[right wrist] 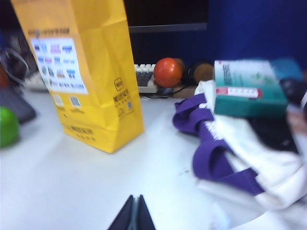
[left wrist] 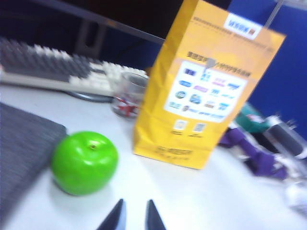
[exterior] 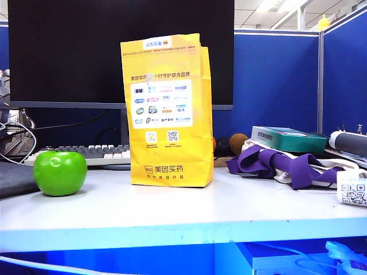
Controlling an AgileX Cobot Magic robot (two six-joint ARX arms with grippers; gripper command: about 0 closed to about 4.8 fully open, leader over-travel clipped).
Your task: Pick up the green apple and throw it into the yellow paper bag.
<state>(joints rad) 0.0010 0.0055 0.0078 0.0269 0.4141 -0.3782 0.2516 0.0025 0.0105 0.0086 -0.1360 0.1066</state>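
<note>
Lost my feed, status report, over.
Both end effectors, left and right, shut, empty, above table. Green apple untouched, left of yellow paper bag. Nothing between.

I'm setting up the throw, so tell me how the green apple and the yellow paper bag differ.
The green apple is round, glossy and plain; the yellow paper bag is boxy, matte and printed with logos and QR codes. The apple sits low, the bag stands far taller. Both rest apart on the white table, neither gripper touching either.

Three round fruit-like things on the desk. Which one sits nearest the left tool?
The green apple, on the white table just ahead of the shut left tool. The red ball and the brown one lie behind the yellow paper bag, by the keyboard.
</note>
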